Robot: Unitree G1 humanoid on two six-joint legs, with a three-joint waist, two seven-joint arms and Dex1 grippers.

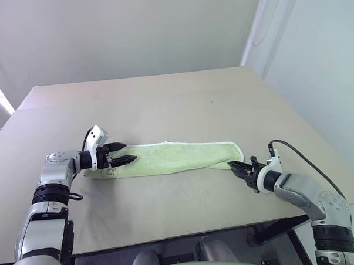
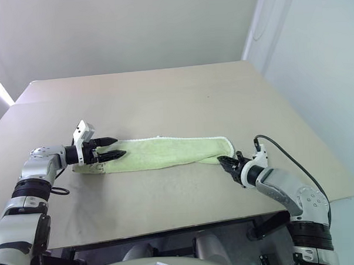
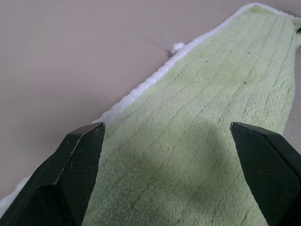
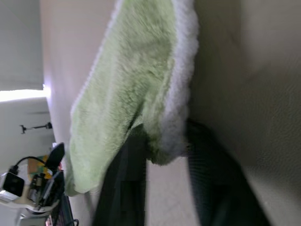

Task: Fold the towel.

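Left eye view runs from the left gripper [image 1: 124, 155], poised over the towel's [image 1: 178, 156] 9 o'clock end with its two black fingers spread wide and nothing between them; the left wrist view confirms this, the fingers [image 3: 70, 169] standing either side of the green pile with the whitish hem running off along one edge, which reads as a hand lined up to close on that end but not yet doing so. The towel itself lies flat as a long narrow strip across the middle of the table [image 1: 164, 104], stretched from 9 o'clock to 3 o'clock, probably so that both short ends can be taken at once and brought together. At the 3 o'clock end the cloth curls over on itself, and the right gripper [image 1: 238, 167] sits at that corner, coming in low from about 4 o'clock. In the right wrist view its fingers stand narrow, with the hemmed corner of the towel caught between them (the pinch looks shallow, only the edge), so I judge the right side has its grip while the left one waits to take its end.
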